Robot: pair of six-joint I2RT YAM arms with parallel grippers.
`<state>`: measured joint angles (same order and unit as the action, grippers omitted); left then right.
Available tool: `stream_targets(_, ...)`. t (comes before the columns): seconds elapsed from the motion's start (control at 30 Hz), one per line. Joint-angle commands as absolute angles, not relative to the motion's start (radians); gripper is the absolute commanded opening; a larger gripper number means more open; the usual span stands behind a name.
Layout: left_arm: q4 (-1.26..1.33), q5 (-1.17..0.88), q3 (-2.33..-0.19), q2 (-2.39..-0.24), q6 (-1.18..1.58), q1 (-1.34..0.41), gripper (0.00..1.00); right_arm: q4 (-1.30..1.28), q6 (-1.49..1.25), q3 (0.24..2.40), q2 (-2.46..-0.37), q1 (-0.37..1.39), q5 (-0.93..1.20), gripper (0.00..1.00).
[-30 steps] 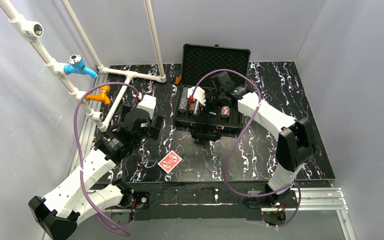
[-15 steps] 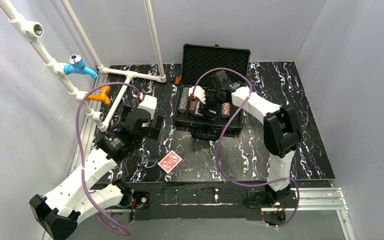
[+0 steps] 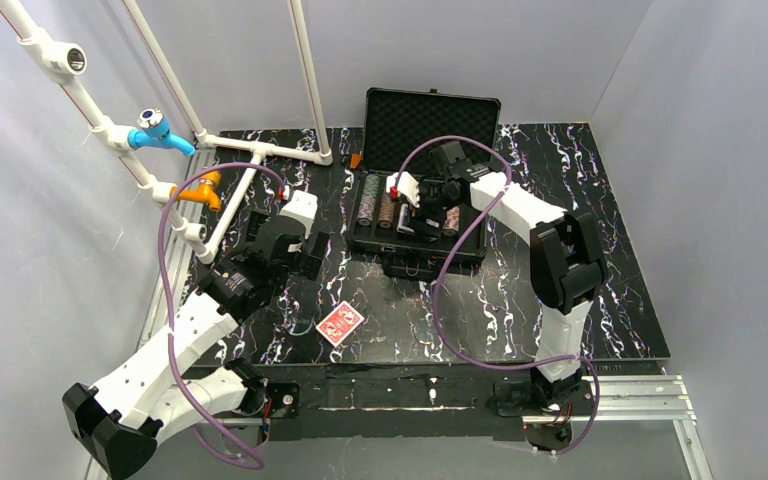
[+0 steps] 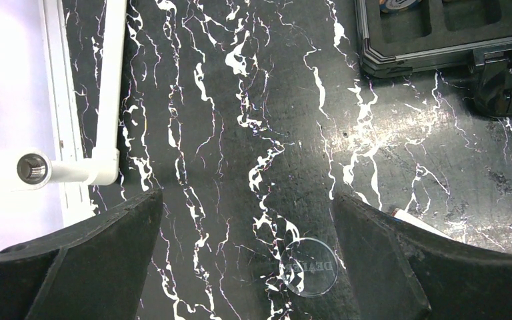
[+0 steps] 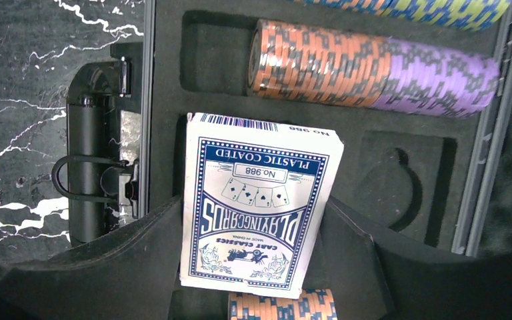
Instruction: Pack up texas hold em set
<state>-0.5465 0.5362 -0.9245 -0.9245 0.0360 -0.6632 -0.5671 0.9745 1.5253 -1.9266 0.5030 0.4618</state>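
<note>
The black briefcase lies open at the back of the table, its foam lid upright. Rows of striped poker chips fill its slots. My right gripper hangs over the case's tray, shut on the blue-backed card deck, a finger against each side. Below the deck are more orange chips. The red-backed deck lies on the table near the front. My left gripper hovers open over bare table left of the case, a clear dealer button between its fingers.
A white pipe frame with blue and orange fittings stands at the back left, close to the left arm. The case's handle sticks out at its near edge. A small orange object lies beside the lid.
The right arm's elbow swung left and its gripper shifted slightly over the case with the blue deck still held. The left arm barely moved.
</note>
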Motion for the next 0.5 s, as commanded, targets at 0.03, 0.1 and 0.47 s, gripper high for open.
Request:
stream_targets(0.03,-0.534,0.553,-0.920,-0.925,0.030,-0.665,0.98,-0.533,0.995,1.478,-1.894,0.491,0.510,0.60)
stream_targets(0.1,-0.534,0.554,-0.920,-0.925,0.030,-0.666,0.98,-0.526,0.992,1.464,-1.890,0.491,0.523,0.60)
stream_targets(0.47,-0.534,0.554,-0.922,-0.924,0.029,-0.665,0.98,-0.519,0.949,1.457,-1.884,0.492,0.489,0.86)
